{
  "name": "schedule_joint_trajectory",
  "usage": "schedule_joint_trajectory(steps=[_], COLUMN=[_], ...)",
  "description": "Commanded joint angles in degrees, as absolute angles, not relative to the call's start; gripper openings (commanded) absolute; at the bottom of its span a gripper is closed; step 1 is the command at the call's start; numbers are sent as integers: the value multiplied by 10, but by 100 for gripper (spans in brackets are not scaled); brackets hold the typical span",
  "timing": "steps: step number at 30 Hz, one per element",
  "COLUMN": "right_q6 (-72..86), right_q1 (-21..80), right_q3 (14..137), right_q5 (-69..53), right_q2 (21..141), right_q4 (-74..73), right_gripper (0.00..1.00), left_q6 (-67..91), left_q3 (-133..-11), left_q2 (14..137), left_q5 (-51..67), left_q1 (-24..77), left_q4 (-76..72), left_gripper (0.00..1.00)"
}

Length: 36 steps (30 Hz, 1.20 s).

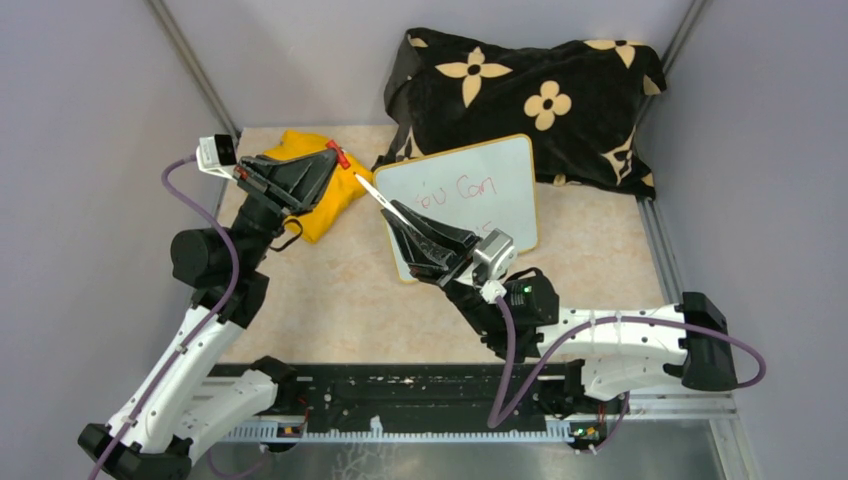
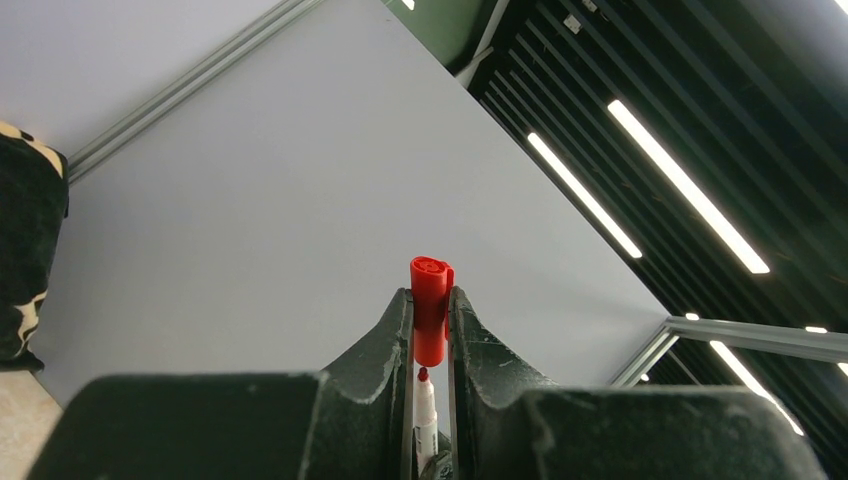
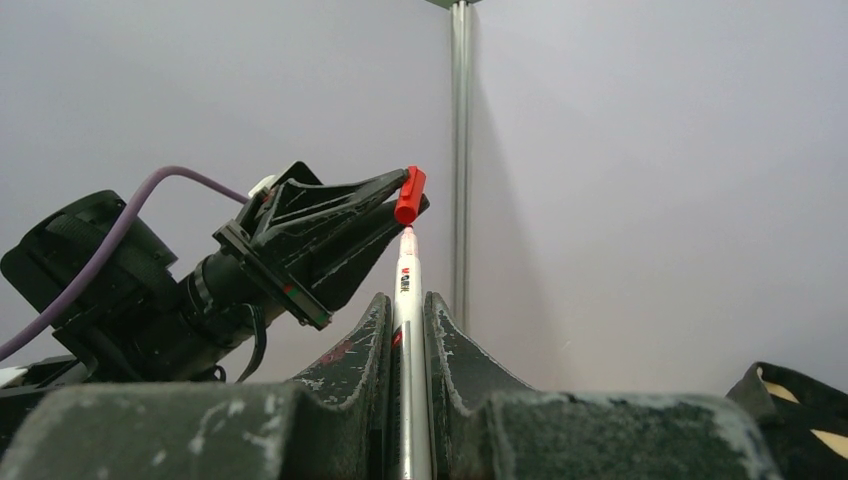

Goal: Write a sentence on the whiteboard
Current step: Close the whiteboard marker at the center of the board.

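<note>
While our right hand [image 1: 397, 213], over the left edge of the yellow-rimmed rectangular whiteboard [image 1: 500, 170], clamps the slim white marker [image 1: 378, 195], our left hand [image 1: 335, 157] beyond pinches its red plastic cap [image 1: 343, 156]. A misaligned push could twist the marker loose and smear the whiteboard's red handwritten sentence [image 1: 468, 190].

Both arms pointed in at each other, left gripper [image 1: 333, 158] jaws clamped on a red cap [image 1: 343, 157], right gripper [image 1: 397, 215] on a marker [image 1: 378, 193], tips nearly meeting.
</note>
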State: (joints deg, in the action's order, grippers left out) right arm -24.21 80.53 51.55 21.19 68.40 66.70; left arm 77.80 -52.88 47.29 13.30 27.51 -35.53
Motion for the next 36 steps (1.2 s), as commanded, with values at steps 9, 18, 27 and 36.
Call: schedule_joint_trajectory(steps=[9,18,27,36], right_q6=[-236,-237,-239,-250], right_q1=[813,812,812,812], right_q3=[548,550,549,555], right_q5=[219,222,225,243], right_q2=[687,690,690,702], right_q4=[688,690,693,714], right_gripper=[0,0,0,0], left_q6=[783,781,780,787], left_q3=[-533,-534,-535,-530], left_q2=[471,476,481,484], left_q5=[158,173,181,186], left_q1=[273,273,273,273], left_q4=[-365,-371,-371,-378], left_gripper=[0,0,0,0])
